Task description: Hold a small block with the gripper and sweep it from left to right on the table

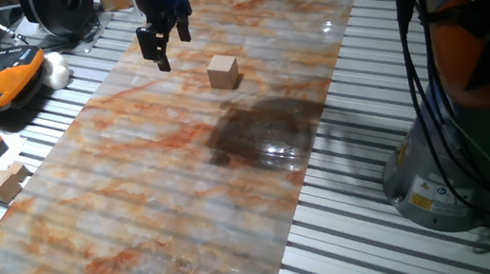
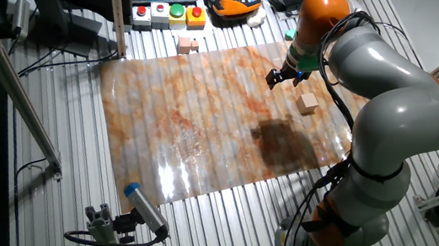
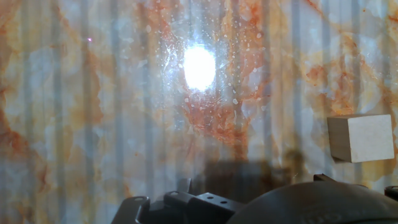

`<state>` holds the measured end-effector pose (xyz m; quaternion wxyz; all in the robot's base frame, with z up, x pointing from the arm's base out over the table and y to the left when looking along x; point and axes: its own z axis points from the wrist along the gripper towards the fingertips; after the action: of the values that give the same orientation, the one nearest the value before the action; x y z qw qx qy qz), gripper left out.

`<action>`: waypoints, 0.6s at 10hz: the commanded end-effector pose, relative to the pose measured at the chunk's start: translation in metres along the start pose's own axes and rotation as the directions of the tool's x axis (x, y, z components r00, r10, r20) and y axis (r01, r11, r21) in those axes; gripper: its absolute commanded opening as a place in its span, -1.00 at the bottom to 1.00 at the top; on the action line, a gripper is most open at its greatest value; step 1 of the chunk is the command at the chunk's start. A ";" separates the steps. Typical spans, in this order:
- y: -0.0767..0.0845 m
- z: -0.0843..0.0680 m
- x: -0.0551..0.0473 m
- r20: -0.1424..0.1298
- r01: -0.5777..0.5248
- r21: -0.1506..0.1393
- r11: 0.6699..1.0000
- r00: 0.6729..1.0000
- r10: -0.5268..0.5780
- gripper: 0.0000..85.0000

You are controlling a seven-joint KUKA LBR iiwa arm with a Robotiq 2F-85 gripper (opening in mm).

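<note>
The jaws stand apart with nothing between them. The gripper (image 1: 167, 44) hangs in the upper middle of one fixed view, fingers pointing down, clear of the table (image 1: 139, 200). Just to its right in that frame sits the small block (image 1: 223, 71), flat on the marbled board and untouched. In the other fixed view the gripper (image 2: 283, 77) sits upper right of centre, with the small block (image 2: 307, 102) a little below and right of it. The hand view puts the small block (image 3: 361, 138) at the right edge, well off the line the fingers look along.

The offset is the main risk. A straight descent from here would likely miss the block, or one finger could land on its top or clip an edge and skid it across the glossy surface. The strong glare patch on the table (image 3: 199, 67) may also make height hard to judge.

Farther out, at the left edge of one fixed view, a pair of joined wooden blocks (image 1: 4, 180) lies on the metal slats (image 1: 41, 118).
</note>
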<state>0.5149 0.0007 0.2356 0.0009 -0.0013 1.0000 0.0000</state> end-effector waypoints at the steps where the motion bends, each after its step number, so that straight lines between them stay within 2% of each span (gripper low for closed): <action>1: 0.000 0.000 0.000 0.000 0.000 0.000 1.000 1.000 0.000 -1.00; 2: 0.000 -0.002 0.000 -0.059 -0.312 -0.087 0.946 0.950 0.308 -1.00; 6: -0.007 -0.013 -0.001 -0.048 -0.293 -0.051 0.955 0.956 0.290 -1.00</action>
<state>0.5157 -0.0057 0.2489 -0.0194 0.1350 0.9902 0.0287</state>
